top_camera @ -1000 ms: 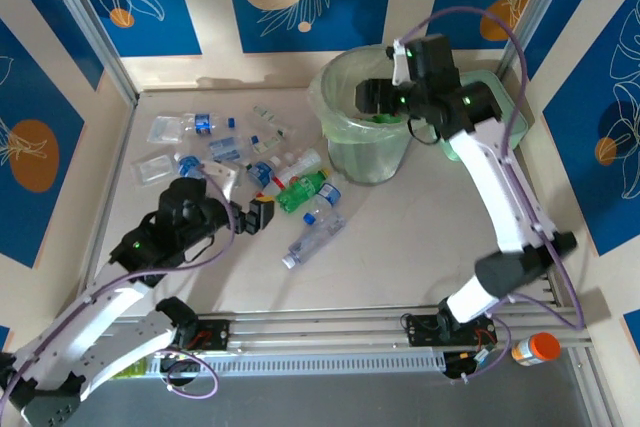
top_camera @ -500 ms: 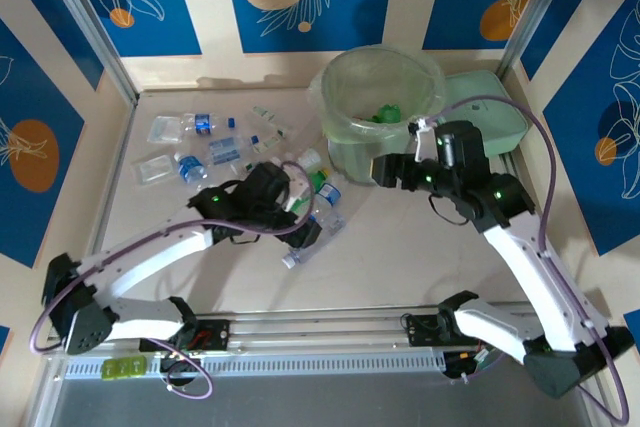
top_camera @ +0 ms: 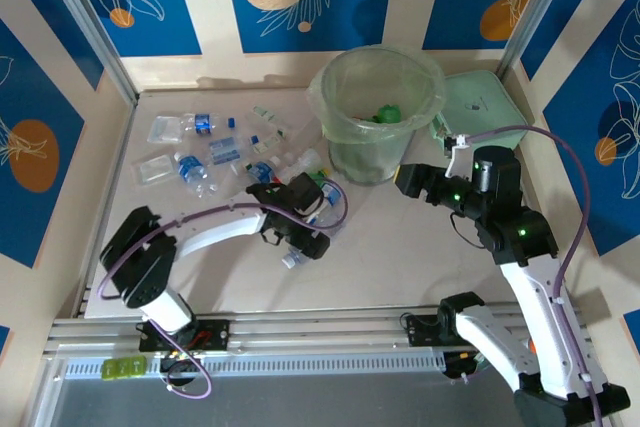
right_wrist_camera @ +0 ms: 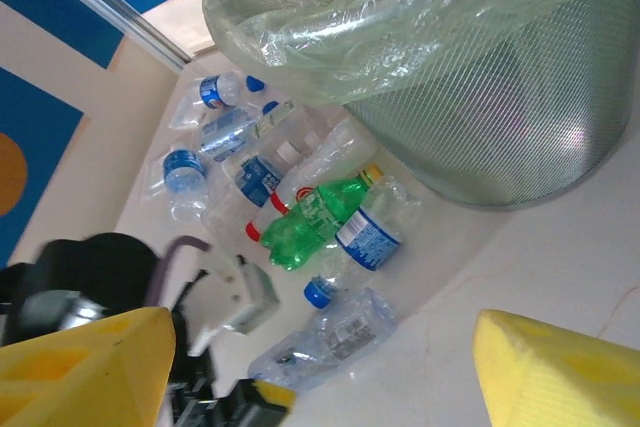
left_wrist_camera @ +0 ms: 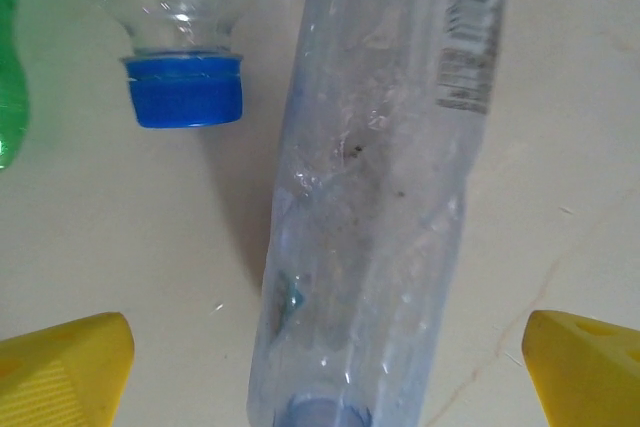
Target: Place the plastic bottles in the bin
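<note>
Left gripper (top_camera: 303,235) hangs low over the table (top_camera: 400,257), jaws spread about as wide as they go and holding nothing. In the left wrist view its 2 yellow fingertips (left_wrist_camera: 70,367) flank a clear bottle (left_wrist_camera: 380,147) that lies flat. The bottle runs straight away from the wrist, neck end nearest the camera, so its long axis crosses the closing line squarely. That is the relation the coming move depends on. The gripper already straddles the narrow way, and I judge that it needs only to drop a little and close. No turn of the wrist looks necessary.

From above, the bottle lies on a diagonal, near-left to far-right, roughly toward the bin (top_camera: 345,152). The bin stands up and to the right of this gripper, with something green already inside.

A blue-capped bottle (left_wrist_camera: 185,102) rests just beside the clear one on the left finger's side, and a green bottle (right_wrist_camera: 305,222) lies past it. A wide closing stroke could catch that neighbour. The clear bottle looks crushed and thin, so it may flex in the grip.

Right gripper (top_camera: 408,179) is beside the bin's near-right wall, open and empty. It is closer to the bin, but the left is the one at the bottle. More bottles (top_camera: 200,147) lie scattered far-left.
</note>
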